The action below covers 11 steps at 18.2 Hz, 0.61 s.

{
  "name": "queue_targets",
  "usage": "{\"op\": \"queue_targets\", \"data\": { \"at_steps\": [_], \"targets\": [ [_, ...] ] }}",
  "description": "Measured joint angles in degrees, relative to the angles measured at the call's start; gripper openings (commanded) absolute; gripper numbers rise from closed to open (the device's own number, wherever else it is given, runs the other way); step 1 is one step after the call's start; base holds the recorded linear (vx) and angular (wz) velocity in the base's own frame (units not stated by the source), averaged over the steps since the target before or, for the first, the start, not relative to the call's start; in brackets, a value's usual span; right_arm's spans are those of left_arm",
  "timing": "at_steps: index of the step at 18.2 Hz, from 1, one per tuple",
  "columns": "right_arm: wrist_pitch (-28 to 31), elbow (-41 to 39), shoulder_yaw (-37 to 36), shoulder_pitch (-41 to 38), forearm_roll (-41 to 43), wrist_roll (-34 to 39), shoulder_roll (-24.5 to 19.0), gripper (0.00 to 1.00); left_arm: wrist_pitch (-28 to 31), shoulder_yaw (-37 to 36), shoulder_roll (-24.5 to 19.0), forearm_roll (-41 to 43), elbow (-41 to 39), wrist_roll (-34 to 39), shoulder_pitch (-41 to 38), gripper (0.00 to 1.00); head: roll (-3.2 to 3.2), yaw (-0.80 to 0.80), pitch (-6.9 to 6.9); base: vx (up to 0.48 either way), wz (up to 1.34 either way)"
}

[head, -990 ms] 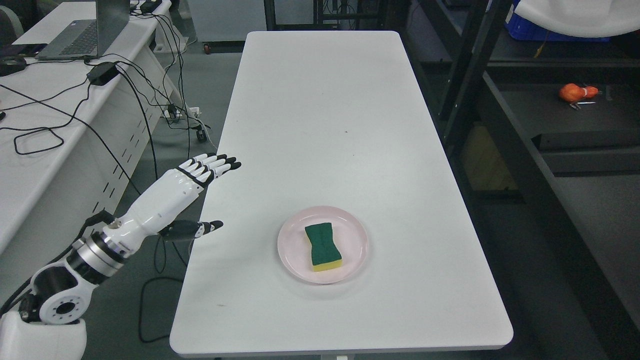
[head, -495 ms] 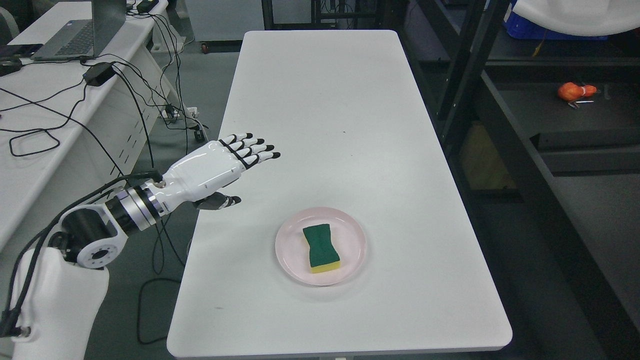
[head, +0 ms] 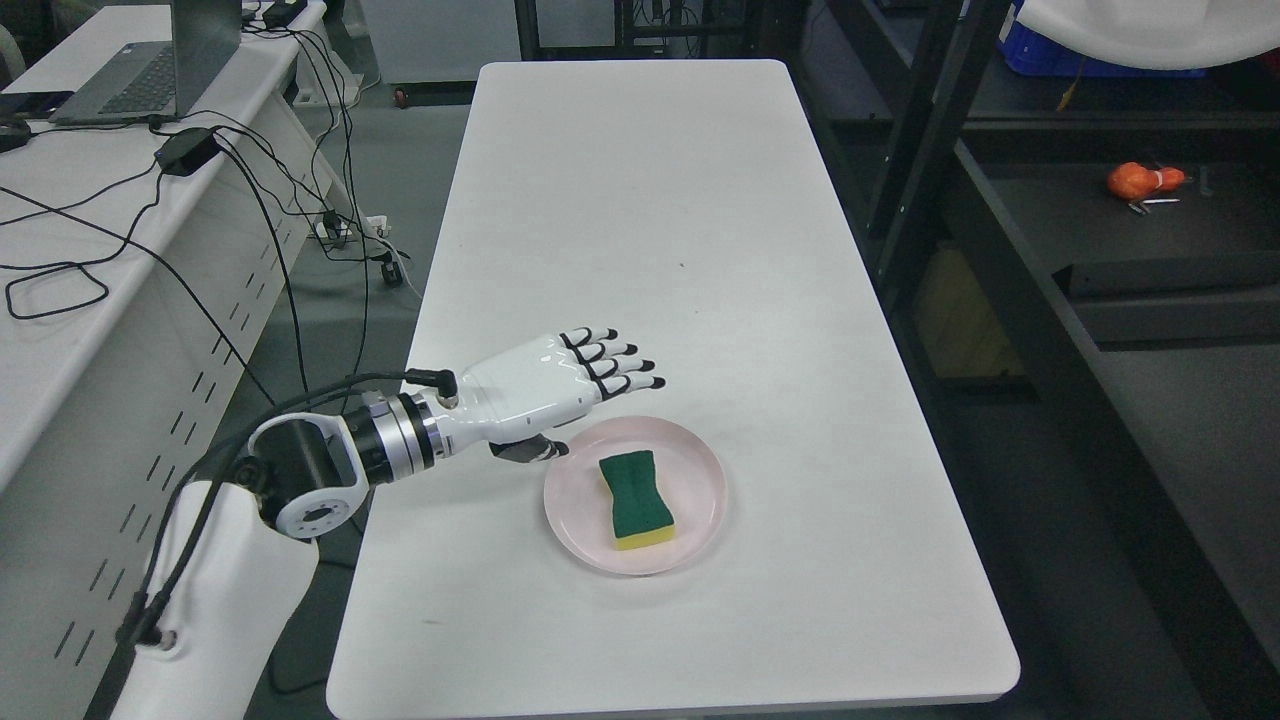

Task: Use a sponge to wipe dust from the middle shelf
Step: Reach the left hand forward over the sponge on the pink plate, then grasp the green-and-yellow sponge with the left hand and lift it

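Observation:
A green-topped sponge (head: 633, 497) with a yellow underside lies flat in a pink plate (head: 700, 470) on the white table (head: 640, 230). My left hand (head: 598, 400) hovers just above and left of the plate's far rim, fingers (head: 620, 365) stretched out flat and the thumb tucked below, holding nothing. It is a short way from the sponge and not touching it. The dark shelf unit (head: 1130, 240) stands to the right of the table. My right arm does not show.
An orange object (head: 1135, 180) lies on the dark shelf at the right. A desk (head: 60, 260) with a laptop (head: 140, 70), a power brick and trailing cables stands to the left, across a narrow gap of floor.
My left hand has swung right and nearer, from beside the table's left edge to just over the plate's rim. The camera has shifted slightly too.

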State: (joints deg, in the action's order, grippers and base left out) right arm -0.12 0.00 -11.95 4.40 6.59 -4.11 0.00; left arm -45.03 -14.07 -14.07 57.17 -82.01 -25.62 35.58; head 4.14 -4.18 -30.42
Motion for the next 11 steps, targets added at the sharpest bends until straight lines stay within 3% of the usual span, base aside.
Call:
{"op": "queue_targets", "data": {
  "at_steps": [11],
  "targets": [
    [0.0,0.0,0.0,0.0,0.0,0.0,0.0,1.00,0.0,-5.6,2.3,3.6,1.5,-0.3,-0.1,0.94,0.00,0.00,0.00,0.003,0.00]
  ]
}}
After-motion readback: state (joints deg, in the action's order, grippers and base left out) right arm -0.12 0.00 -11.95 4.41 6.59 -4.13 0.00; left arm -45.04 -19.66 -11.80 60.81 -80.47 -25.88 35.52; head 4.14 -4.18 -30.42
